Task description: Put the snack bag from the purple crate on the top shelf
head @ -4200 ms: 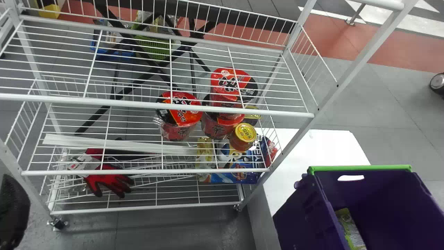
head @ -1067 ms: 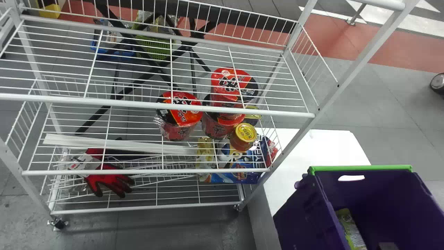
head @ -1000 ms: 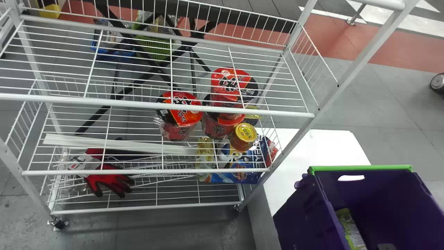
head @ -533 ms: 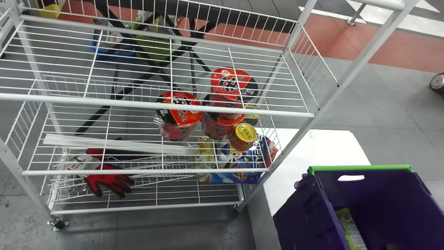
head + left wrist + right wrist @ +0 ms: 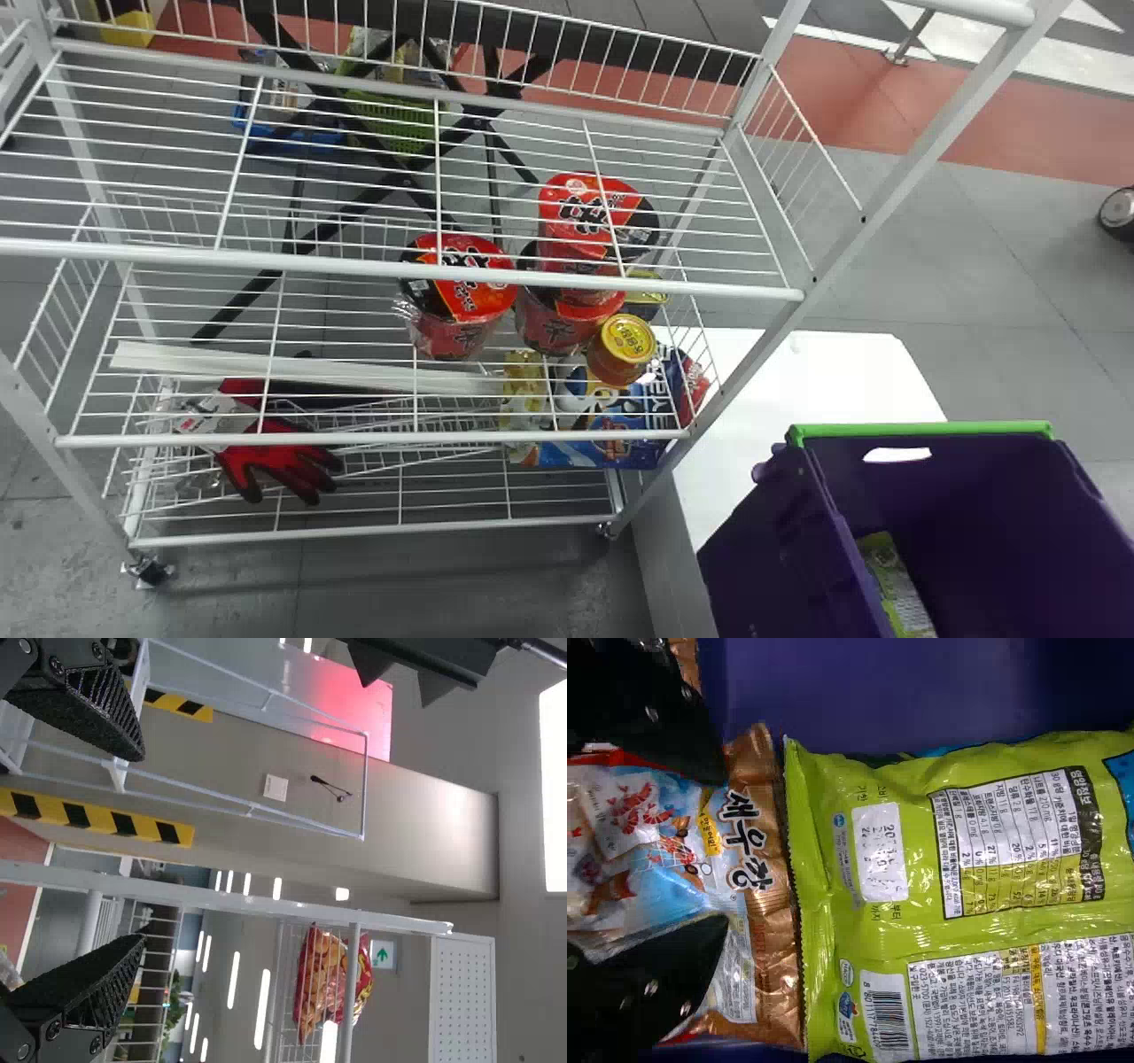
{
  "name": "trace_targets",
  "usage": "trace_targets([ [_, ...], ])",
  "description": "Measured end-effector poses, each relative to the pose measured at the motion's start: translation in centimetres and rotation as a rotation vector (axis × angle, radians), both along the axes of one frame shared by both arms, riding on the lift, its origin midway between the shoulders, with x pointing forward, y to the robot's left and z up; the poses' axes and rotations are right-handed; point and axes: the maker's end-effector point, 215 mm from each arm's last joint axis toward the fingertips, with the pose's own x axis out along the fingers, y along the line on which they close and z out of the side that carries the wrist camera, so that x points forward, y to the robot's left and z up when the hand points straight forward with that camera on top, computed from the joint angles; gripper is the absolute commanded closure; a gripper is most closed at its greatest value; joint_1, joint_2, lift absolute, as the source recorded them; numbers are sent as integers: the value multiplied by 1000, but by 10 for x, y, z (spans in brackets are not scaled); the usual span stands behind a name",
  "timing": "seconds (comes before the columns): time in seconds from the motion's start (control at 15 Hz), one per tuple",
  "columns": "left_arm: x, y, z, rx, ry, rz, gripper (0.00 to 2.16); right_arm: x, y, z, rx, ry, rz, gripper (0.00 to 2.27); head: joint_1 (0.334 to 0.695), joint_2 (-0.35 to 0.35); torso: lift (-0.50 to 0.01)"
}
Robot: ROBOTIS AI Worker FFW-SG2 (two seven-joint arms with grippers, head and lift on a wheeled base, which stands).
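1. a deep purple crate with a bright green rim [image 5: 930, 427] is at the lower right of the head view, overlapping a white counter [image 5: 824, 381].
2. a glossy lime-green snack bag [image 5: 897, 589] lies inside the crate, low at the right of the frame.
3. in the right wrist view, that bag lies beside a brown, white and blue snack bag with shrimp pictures [image 5: 749, 939], also in the crate; i cannot tell which is the one meant.
4. the right gripper [image 5: 725, 849] has its fingers apart over the shrimp-picture bag; whether they touch it is hard to say from this angle.
5. the left gripper [image 5: 143, 849] has its fingers wide open, with white metal bars beyond.
6. red and black noodle cups [image 5: 461, 310] and a yellow-lidded jar [image 5: 626, 338] sit near the centre of the head view, on the white wire rack [image 5: 372, 437].
7. red and black gloves [image 5: 279, 456] are at the lower left.
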Motion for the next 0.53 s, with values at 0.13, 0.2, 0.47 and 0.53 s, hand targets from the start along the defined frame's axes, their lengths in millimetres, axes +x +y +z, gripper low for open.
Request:
trace_targets([
  [0.13, 0, 0, 0, 0, 0, -1, 87, -9, 5, 0, 19, 14, -72, 1814, 695, -350, -451],
  [0.2, 0, -1, 0, -1, 0, -2, 87, -15, 7, 3, 33, 23, -118, 1895, 695, -350, -451],
  [0.47, 0, -2, -1, -4, 1, -3, 87, -27, 16, 15, 90, 60, -228, 2216, 695, -350, -451],
  [0.53, -1, -2, -1, -5, 1, -2, 87, -23, 20, 19, 126, 37, -238, 2219, 695, -350, -451],
])
